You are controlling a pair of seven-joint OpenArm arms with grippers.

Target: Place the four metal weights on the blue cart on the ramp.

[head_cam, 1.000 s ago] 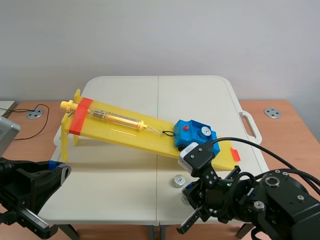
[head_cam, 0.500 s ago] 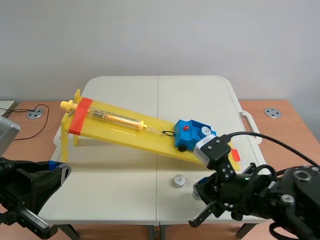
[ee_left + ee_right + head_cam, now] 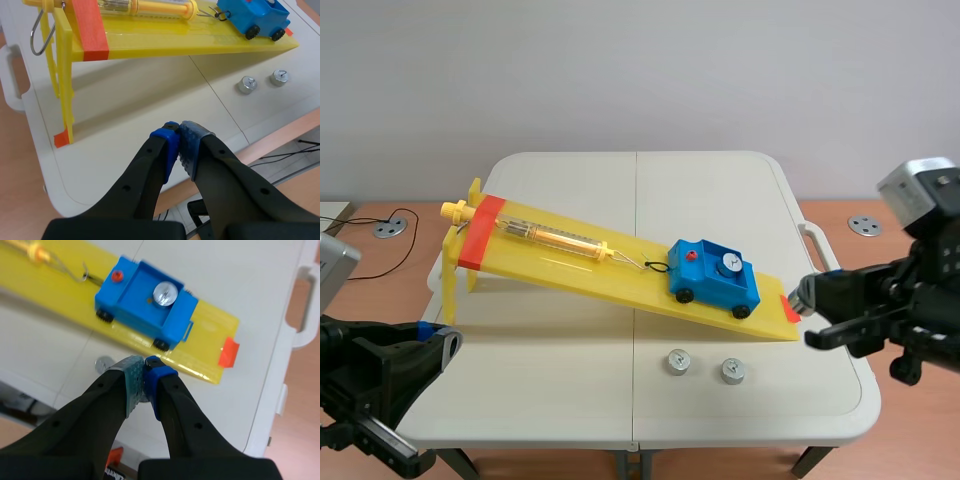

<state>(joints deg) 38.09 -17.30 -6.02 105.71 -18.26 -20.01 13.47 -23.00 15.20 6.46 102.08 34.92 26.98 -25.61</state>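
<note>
The blue cart sits low on the yellow ramp, with one metal weight in its tray. Two more weights stand on the white table in front of the ramp's low end. My right gripper hangs shut and holds a metal weight by its hook, raised to the right of the ramp's end. From its wrist I look down on the cart and its weight. My left gripper is shut on nothing near the table's front left; the two loose weights lie well ahead of it.
A spring scale lies along the ramp, hooked to the cart. Orange tape bands the ramp's high end. The table has a handle on its right side. Metal discs sit in the wooden desk.
My right arm has risen from the table near the weights and pulled back to the right. A second loose weight now shows beside the first. The left arm has not moved.
</note>
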